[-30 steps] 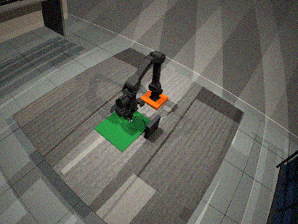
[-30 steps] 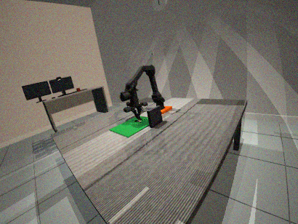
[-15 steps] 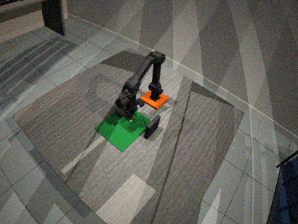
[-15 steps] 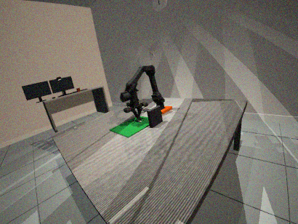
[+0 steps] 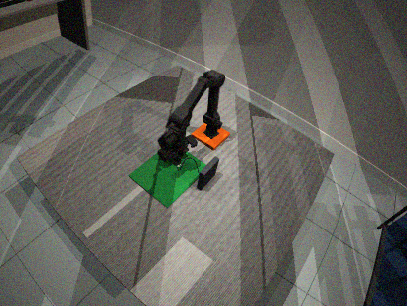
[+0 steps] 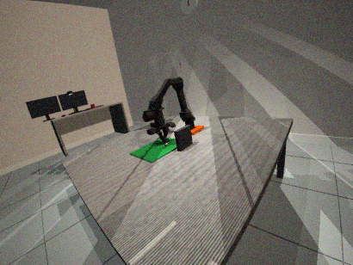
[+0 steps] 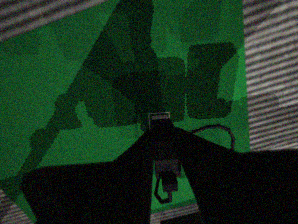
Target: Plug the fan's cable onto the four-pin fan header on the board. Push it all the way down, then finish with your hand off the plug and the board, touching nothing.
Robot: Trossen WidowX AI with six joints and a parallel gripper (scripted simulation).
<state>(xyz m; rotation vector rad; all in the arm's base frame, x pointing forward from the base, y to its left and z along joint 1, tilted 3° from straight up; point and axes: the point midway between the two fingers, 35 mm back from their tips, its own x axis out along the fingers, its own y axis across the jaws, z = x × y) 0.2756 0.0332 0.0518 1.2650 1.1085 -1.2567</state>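
Note:
The green board (image 5: 169,193) (image 6: 151,155) (image 7: 30,65) lies flat. My gripper (image 5: 179,163) (image 6: 166,141) (image 7: 162,133) is shut on the fan's plug, low over the board. The plug (image 7: 161,124) is a small dark shape at the fingertips, mostly hidden by them. A small pale-edged outline, which looks like the fan header (image 7: 160,115), shows right at the tips. The plug overlaps its near side; how deep it sits cannot be told. The thin black cable (image 7: 220,127) (image 5: 187,159) curves away to the black square fan (image 5: 208,173) (image 6: 183,138), which stands upright beside the board.
The arm's base stands on an orange plate (image 5: 215,144) (image 6: 198,129) behind the board. Dark shadows cross the board in the wrist view. A desk with two monitors (image 6: 43,107) (image 6: 73,101) stands far off at the left.

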